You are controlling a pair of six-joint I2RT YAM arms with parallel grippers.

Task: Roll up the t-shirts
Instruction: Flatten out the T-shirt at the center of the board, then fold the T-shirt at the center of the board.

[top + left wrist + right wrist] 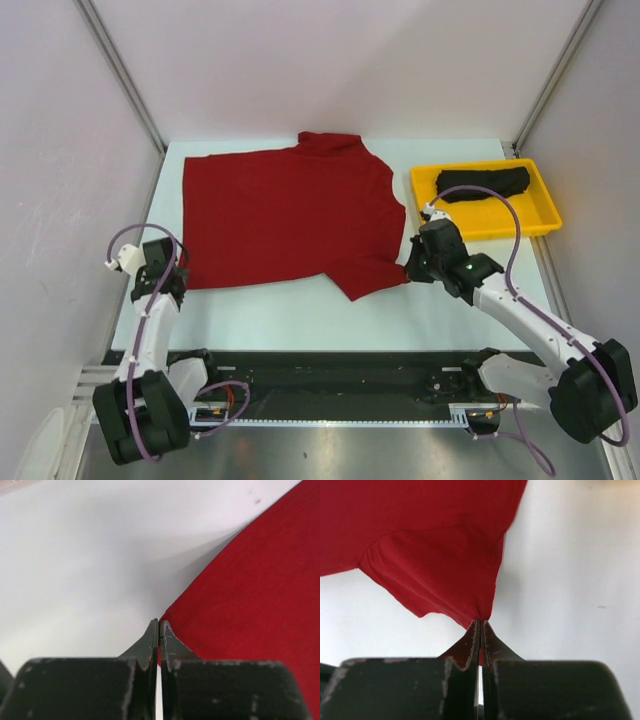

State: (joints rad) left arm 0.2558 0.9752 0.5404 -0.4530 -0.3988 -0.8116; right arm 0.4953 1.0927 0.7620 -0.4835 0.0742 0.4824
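Note:
The deep red t-shirt (285,215) lies spread flat on the white table, collar at the right side. My left gripper (178,272) is shut on the shirt's near left corner (210,615); a sliver of red cloth shows between its closed jaws. My right gripper (408,268) is shut on the tip of the near right sleeve (445,575), which is pulled into a point at the jaws (480,622). The black t-shirt (483,183) lies bunched up in the yellow tray (548,212) at the far right.
The white table (300,305) is walled by white panels on the left, far and right sides. The yellow tray sits close behind my right arm. A black rail runs along the near edge (330,375).

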